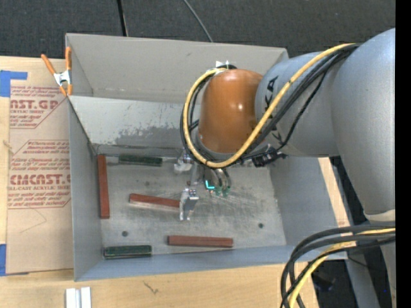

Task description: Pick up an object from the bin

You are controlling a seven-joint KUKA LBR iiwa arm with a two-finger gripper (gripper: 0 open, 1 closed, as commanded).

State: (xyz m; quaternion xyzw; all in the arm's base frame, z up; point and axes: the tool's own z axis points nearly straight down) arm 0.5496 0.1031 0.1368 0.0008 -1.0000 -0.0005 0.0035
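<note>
Grey metal bin (pixel 128 117), floor scuffed. Five loose bars lie flat on it, all apart. Long red-brown bar (pixel 103 186) lies along the left wall. Dark green bar (pixel 140 161) lies at the foot of the back wall. Middle red-brown bar (pixel 153 201) lies slightly tilted at mid-floor. Front red-brown bar (pixel 200 241) lies near the front wall. Short dark green bar (pixel 128 252) lies in the front-left corner.

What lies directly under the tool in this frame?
The right end of the flat reddish-brown bar lying in the middle of the grey metal bin sits beneath the tool. The bar's tip itself is covered.
</note>
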